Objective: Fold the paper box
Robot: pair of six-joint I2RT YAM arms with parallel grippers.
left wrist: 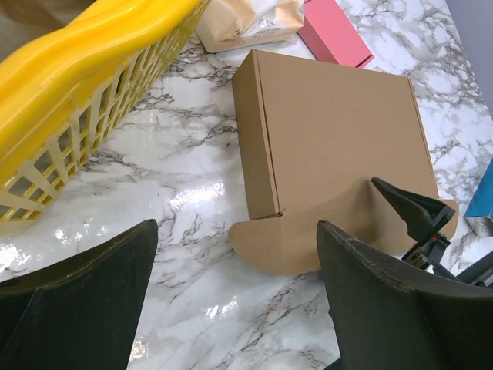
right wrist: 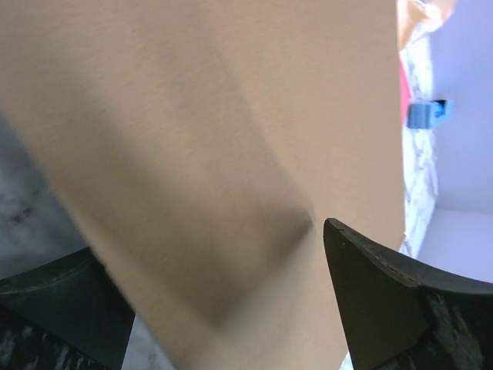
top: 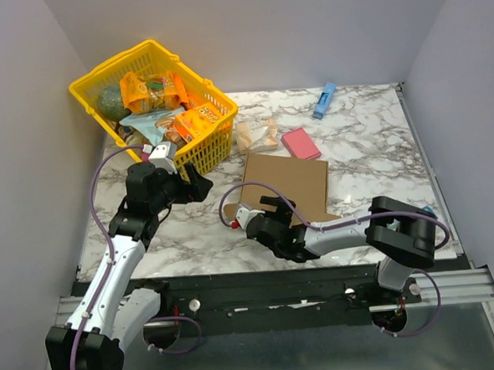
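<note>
1. Nearest to me, the right gripper [top: 276, 213] lies low on the table [top: 380, 168], at the near edge of the paper box [top: 290, 176].
2. Right fingers [right wrist: 393, 293] are spread apart. From the wrist view, brown cardboard fills the gap between them. No squeeze is evident, and I cannot tell whether either finger touches the board.
3. Left gripper [top: 195, 188] hovers left of the box, just beside the yellow basket [top: 207, 145]. Its fingers [left wrist: 85, 285] are wide open with only bare marble between them, so it holds nothing.
4. Paper box: mid-table, flat, already a shallow rectangle with its top panel down. Left side wall is up. A front flap with a rounded ear [left wrist: 258, 239] sticks out flat along the near edge, untucked.
5. Step in hand, as I read it: closing the front, late in the fold. The right arm is lined up on that near flap.
6. Next move likely calls for pinching or lifting the flap and turning it into the front. The left arm would need to come across and steady the top so the light box doesn't skid toward the far side.
7. Also present: pink flat item [top: 301, 143] and a clear snack packet [top: 256, 134] just beyond the box's far edge. A blue object [top: 324, 101] lies further back.
</note>
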